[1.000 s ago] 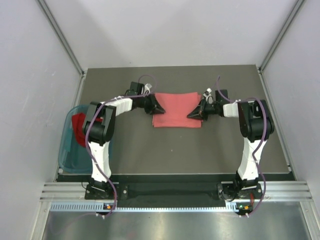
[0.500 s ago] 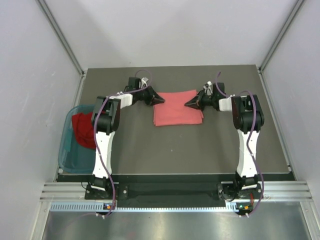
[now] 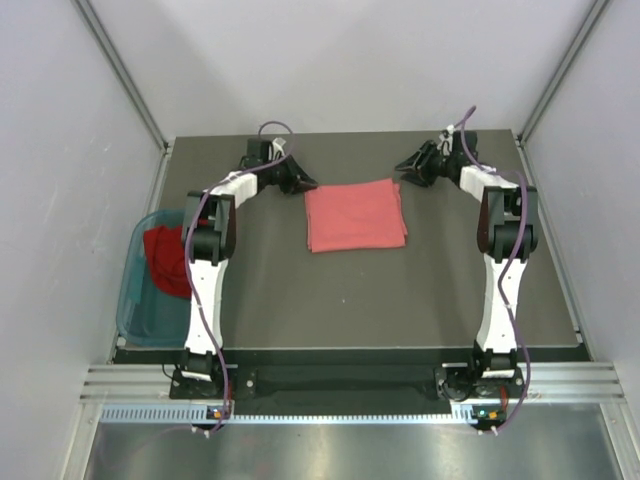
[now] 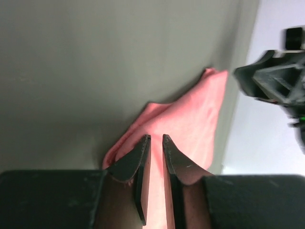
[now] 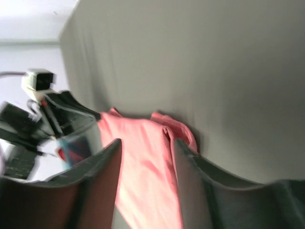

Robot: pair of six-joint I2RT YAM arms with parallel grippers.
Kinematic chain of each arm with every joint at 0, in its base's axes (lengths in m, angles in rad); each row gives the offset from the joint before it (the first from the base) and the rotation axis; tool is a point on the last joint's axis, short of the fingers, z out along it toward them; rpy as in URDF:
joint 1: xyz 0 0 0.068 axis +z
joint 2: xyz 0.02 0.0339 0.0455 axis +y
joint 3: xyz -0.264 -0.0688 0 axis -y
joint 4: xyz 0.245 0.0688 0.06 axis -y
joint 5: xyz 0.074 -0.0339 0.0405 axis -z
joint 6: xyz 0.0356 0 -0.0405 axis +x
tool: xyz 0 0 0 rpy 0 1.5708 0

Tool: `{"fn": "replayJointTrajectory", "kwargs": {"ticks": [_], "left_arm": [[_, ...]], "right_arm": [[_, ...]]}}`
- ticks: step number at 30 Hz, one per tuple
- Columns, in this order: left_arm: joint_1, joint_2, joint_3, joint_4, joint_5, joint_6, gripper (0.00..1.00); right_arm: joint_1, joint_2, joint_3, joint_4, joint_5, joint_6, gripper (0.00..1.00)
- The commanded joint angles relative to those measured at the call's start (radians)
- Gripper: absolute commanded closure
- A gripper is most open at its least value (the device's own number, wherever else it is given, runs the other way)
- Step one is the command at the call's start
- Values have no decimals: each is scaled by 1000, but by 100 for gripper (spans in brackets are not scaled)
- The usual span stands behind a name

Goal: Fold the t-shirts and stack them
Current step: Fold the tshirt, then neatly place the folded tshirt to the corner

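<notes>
On the dark tabletop [image 3: 300, 300] the folded pink t-shirt [image 3: 355, 214] lies near the far edge; my left claw [image 3: 308, 185] is barely parted and empty, my right claw [image 3: 403, 165] is partly open, empty

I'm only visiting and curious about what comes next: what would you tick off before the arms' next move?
1. Pink t-shirt folded, lying flat: ok.
2. Right pincer open and off the cloth: ok.
3. Left pincer free of the cloth: cannot tell; its jaws are nearly together at the shirt's corner.
4. Red t-shirt folded: not ok, bunched in the teal basket.
5. Shirts stacked: not ok.
</notes>
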Motion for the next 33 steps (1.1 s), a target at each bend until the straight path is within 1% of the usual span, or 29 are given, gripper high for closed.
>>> {"fn": "replayJointTrajectory", "kwargs": {"ticks": [1,3,4,6,7,10,13,14,20,23,26,27,29,30,32,33], "left_arm": [[6,-94,52,-224,-83,199,79],[6,-160,32,-300,-124,260,78],[6,-187,-6,-311,-130,271,78],[4,-276,-58,-328,-146,296,78],[4,-310,-113,-337,-155,301,78],[3,-469,-215,-358,-152,316,78],[0,-560,-304,-383,-146,336,77],[-3,-618,-328,-397,-146,341,77],[-5,-810,-523,-404,-129,321,77],[-5,-861,-582,-400,-132,314,77],[-3,-873,-588,-420,-144,325,77],[-3,-873,-585,-426,-141,325,77],[-3,-876,-577,-435,-140,328,77],[-3,-876,-576,-437,-137,328,77],[-3,-876,-574,-443,-137,328,77],[-3,-875,-574,-444,-137,327,77]], "right_arm": [[-3,-63,65,-205,39,-197,50],[-3,-74,54,-264,32,-275,44],[-3,-77,50,-290,35,-339,42],[-3,-81,28,-332,46,-393,39],[-3,-81,19,-337,51,-439,37],[-1,-77,-15,-338,52,-508,30],[0,-55,-16,-326,45,-531,30],[5,-48,-9,-328,39,-537,30],[46,-6,37,-358,91,-571,32],[69,8,45,-358,143,-556,39],[95,20,50,-360,178,-551,44],[106,21,48,-354,187,-550,50],[114,26,47,-346,213,-537,59],[118,28,48,-338,219,-531,67],[123,32,53,-337,250,-513,73],[123,31,53,-340,264,-510,80]]}}
